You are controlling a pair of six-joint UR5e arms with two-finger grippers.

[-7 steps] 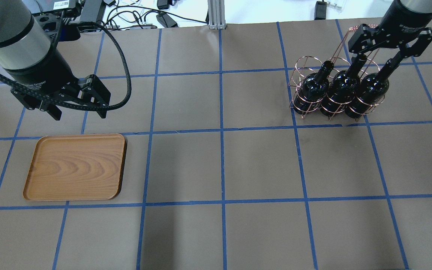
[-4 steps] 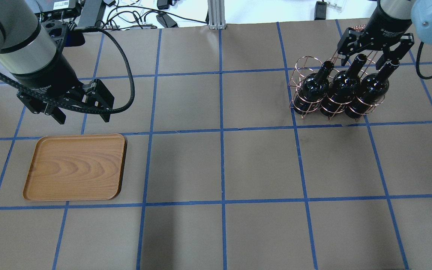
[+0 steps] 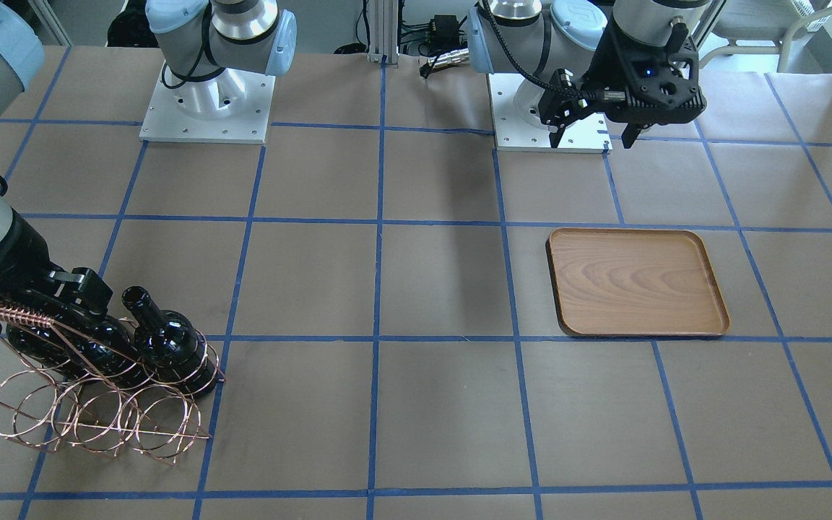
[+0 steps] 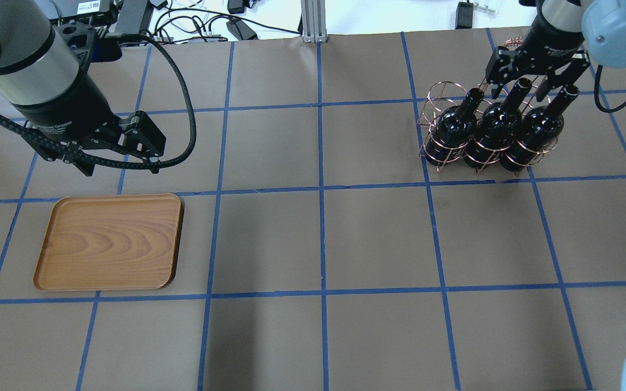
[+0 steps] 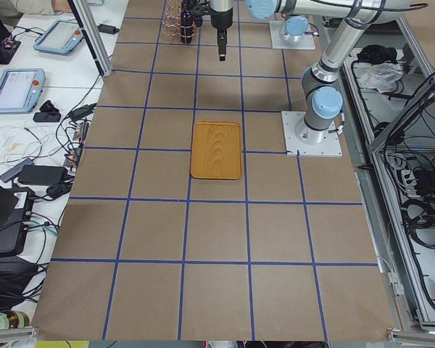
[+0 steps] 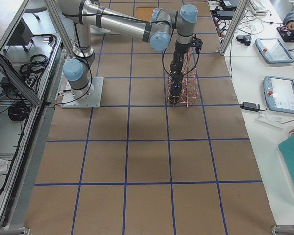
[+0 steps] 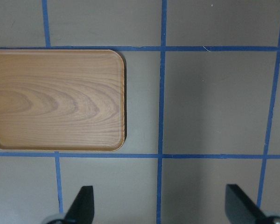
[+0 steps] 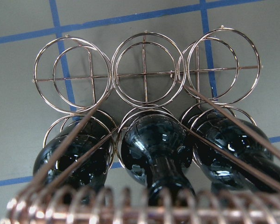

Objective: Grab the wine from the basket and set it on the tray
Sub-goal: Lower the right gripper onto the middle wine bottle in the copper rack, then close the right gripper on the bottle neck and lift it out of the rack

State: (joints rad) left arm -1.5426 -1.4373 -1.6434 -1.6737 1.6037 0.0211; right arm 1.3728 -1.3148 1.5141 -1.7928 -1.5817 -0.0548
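Bench (image 4: 378, 233): brown covering, blue tape grid. White side table (image 5: 29, 109) along one long edge holds tablets (image 5: 14, 87) and cables (image 5: 72, 123). Aluminium post (image 4: 310, 21) stands mid-edge.

The desk (image 4: 378, 239) is lying under flat brown paper, and blue tape (image 4: 322, 190) is dividing it into a grid of large squares. A wooden tray (image 4: 109, 241) is lying flat on the robot's left half, sitting across two squares with its far edge running along a tape line. A copper wire basket (image 3: 94, 426) is standing on the robot's right half, further out from the robot, well apart from the tray, with tape lines passing beneath its rings. Two pale metal base plates (image 3: 243, 123) (image 3: 524, 137) are sitting bolted to the desk at the robot's edge, each one carrying an arm
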